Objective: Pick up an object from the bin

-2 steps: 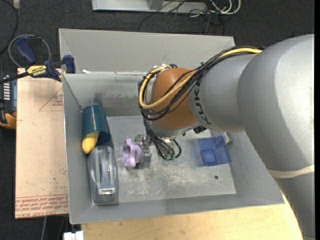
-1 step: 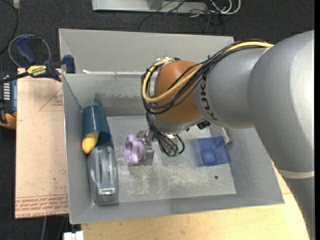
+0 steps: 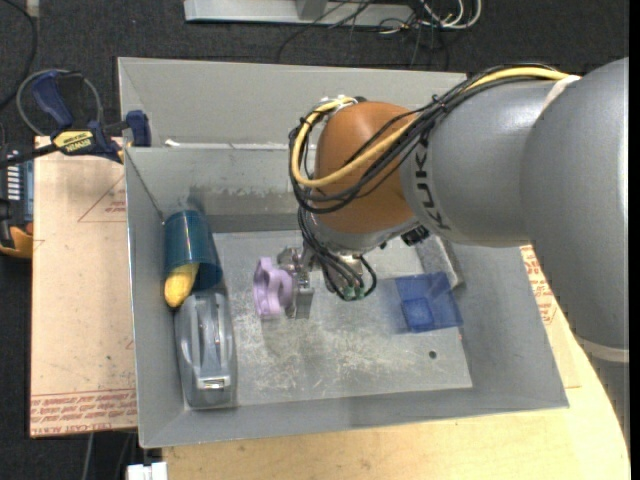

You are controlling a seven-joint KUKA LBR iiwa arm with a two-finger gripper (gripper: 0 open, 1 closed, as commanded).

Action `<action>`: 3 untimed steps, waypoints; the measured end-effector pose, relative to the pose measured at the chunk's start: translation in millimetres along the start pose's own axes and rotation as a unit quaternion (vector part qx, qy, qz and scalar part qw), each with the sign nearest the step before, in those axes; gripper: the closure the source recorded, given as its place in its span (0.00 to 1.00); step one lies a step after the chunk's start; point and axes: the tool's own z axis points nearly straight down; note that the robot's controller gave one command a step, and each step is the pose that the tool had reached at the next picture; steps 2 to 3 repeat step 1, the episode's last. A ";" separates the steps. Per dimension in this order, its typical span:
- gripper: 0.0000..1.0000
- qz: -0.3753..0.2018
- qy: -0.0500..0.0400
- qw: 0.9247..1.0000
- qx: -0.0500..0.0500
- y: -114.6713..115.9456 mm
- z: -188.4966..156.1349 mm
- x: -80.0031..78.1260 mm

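Purple plastic piece (image 3: 268,286) sits mid-floor of the bin (image 3: 330,368), just beside my gripper (image 3: 297,290), toward the view's left, its long axis roughly up-down in view. I can't tell how open the gripper is or whether it holds anything. My arm reaches in from the right, wrist pointing down, low. 1 blue block (image 3: 428,303) lies nearby on the other side.

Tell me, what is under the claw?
Grey bin floor, with a small purple thing just left of the claw. The arm covers the floor behind it.
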 end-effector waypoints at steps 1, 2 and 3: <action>1.00 0.000 -0.001 1.000 0.000 0.2 -10.4 -0.7; 1.00 0.000 -0.001 1.000 0.000 0.2 -10.4 -0.7; 1.00 0.000 -0.001 1.000 0.000 0.2 -10.4 -0.7</action>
